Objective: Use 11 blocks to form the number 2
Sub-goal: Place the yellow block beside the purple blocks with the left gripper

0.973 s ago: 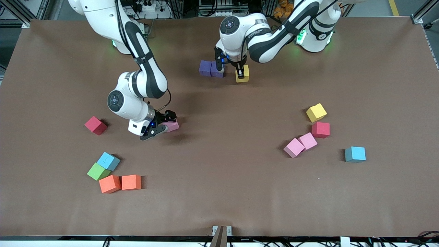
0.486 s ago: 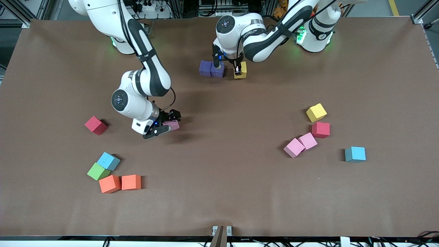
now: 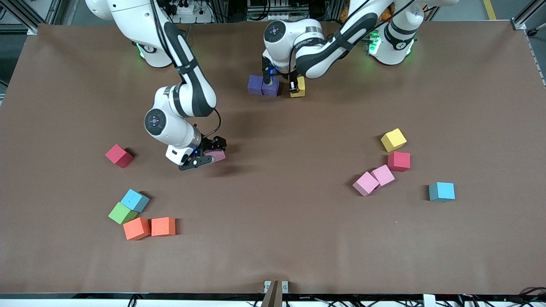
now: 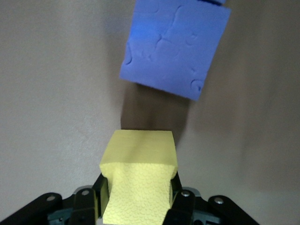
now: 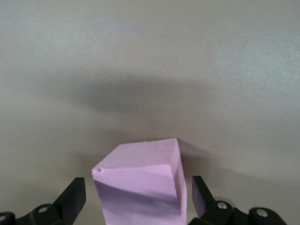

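My left gripper (image 3: pixel 295 85) is shut on a yellow block (image 3: pixel 300 83) and holds it low beside two purple blocks (image 3: pixel 255 84) (image 3: pixel 270 87) near the robots' bases. In the left wrist view the yellow block (image 4: pixel 138 178) is pinched between the fingers, with a purple block (image 4: pixel 174 47) just ahead. My right gripper (image 3: pixel 210 156) is open around a tilted pink block (image 3: pixel 215 155). In the right wrist view its fingers (image 5: pixel 75 197) stand on either side of the pink block (image 5: pixel 140 187), with gaps showing.
A red block (image 3: pixel 119 155), a light blue block (image 3: pixel 135 200), a green block (image 3: pixel 122 213) and two orange blocks (image 3: pixel 136 229) (image 3: pixel 163 226) lie toward the right arm's end. A yellow block (image 3: pixel 393 140), a red block (image 3: pixel 399 161), two pink blocks (image 3: pixel 382 175) (image 3: pixel 365 183) and a blue block (image 3: pixel 442 191) lie toward the left arm's end.
My left gripper has carried the yellow block closer to the purple pair. My right gripper has shifted slightly sideways, with the pink block still between its fingers.
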Controlling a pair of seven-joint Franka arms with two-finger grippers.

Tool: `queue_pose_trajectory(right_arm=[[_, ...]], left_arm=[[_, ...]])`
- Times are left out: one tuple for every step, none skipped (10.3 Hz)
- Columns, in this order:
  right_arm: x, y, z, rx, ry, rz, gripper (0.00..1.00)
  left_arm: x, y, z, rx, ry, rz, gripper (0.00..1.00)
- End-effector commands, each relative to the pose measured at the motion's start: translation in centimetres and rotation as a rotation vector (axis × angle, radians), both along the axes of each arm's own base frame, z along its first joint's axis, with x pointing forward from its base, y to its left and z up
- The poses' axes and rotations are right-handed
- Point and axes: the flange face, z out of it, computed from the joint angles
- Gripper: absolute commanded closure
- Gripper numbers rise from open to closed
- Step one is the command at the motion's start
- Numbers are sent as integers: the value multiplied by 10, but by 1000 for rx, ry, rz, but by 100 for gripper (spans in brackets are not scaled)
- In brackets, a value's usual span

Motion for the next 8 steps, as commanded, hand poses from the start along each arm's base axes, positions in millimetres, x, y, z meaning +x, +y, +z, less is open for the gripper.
queue_pose_trajectory(right_arm=[[-13, 17, 6, -83, -28, -11, 0], [-13, 20, 6, -93, -44, 6, 0], [-15, 16, 2, -100, -58, 5, 0], [-15, 14, 0, -102, -74, 4, 0], [-15, 13, 0, -105, -76, 15, 0], [-14, 13, 0, -120, -84, 38, 0], [-12, 13, 1, -125, -89, 47, 7], [-11, 13, 2, -124, -93, 47, 19]], left_arm=[[-4, -16, -2, 0, -20, 9, 66], [-4, -18, -3, -1, -15, 9, 66], [-9, -22, -2, -6, -21, -7, 66], [-8, -23, -7, 0, -26, -14, 66], [-8, -25, -9, 1, -27, -18, 66], [-8, -26, -10, 0, -23, -16, 66], [-12, -30, -11, -4, -21, -25, 66], [-15, -35, -9, -10, -20, -29, 66]])
